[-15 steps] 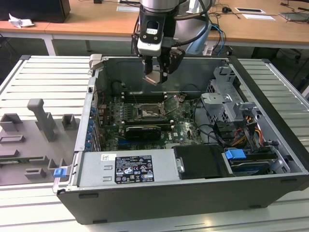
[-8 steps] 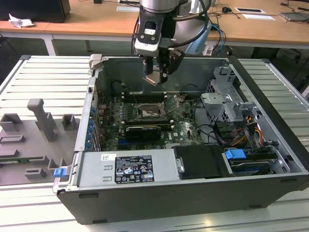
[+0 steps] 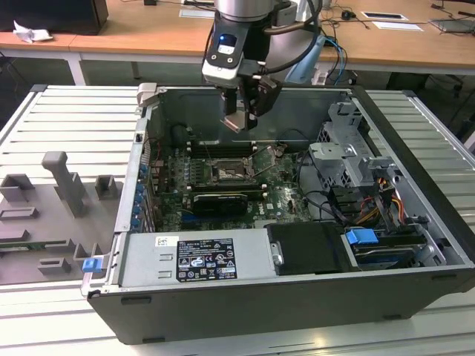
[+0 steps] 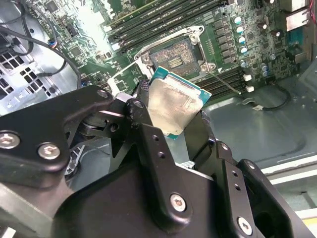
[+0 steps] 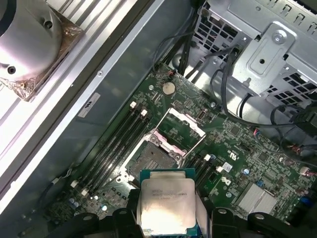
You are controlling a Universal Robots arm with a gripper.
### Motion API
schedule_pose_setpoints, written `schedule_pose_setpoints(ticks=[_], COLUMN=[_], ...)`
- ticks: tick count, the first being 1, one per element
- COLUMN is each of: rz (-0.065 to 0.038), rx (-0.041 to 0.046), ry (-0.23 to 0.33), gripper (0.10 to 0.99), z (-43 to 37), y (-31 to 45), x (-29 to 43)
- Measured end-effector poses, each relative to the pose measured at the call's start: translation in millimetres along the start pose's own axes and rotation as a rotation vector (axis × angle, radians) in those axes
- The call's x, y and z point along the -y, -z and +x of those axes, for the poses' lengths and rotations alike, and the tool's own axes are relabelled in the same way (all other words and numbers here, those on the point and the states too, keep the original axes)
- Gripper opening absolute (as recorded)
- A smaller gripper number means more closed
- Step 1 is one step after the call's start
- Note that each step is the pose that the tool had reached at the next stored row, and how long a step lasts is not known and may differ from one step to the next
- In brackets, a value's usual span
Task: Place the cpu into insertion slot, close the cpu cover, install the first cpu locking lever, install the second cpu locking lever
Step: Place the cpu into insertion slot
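My gripper hangs above the motherboard inside the open computer case, shut on the cpu. The cpu's pale silver top also faces the second wrist view, with a black finger on either side. Below and a little ahead of it lies the insertion slot, a dark square with a silver rim and nothing in it, also seen in the second wrist view and the exterior view. The cpu cover stands flipped open at the slot's right side in the exterior view. A thin lever sticks out beside the slot.
Long black memory slots run beside the socket. A silver drive cage with cables stands at the exterior view's right, a power supply at the case front. Grey fixture blocks sit on the slatted table outside the case.
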State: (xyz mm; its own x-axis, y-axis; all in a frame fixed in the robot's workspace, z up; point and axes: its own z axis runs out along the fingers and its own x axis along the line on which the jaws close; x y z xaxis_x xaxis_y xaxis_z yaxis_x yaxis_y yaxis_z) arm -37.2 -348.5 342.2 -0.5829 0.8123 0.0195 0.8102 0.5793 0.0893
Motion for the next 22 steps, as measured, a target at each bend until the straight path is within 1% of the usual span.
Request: schedule_pose_setpoints(ticks=[1,12,14,19,22], rz=[-0.001,-0.002,-0.002,-0.003,-0.004], rx=[0.0017,0.0085,0.0106,0.0134,0.0161], ry=[-0.019,-0.094,-0.118,-0.149,-0.180], gripper=[0.529,0.529,0.529,0.529,0.529], z=[0.0,-0.1,-0.1,-0.1,-0.1], y=[-0.6,-3.0,-3.8,-4.9,-6.1], x=[0.0,0.2,0.3,0.4,0.5])
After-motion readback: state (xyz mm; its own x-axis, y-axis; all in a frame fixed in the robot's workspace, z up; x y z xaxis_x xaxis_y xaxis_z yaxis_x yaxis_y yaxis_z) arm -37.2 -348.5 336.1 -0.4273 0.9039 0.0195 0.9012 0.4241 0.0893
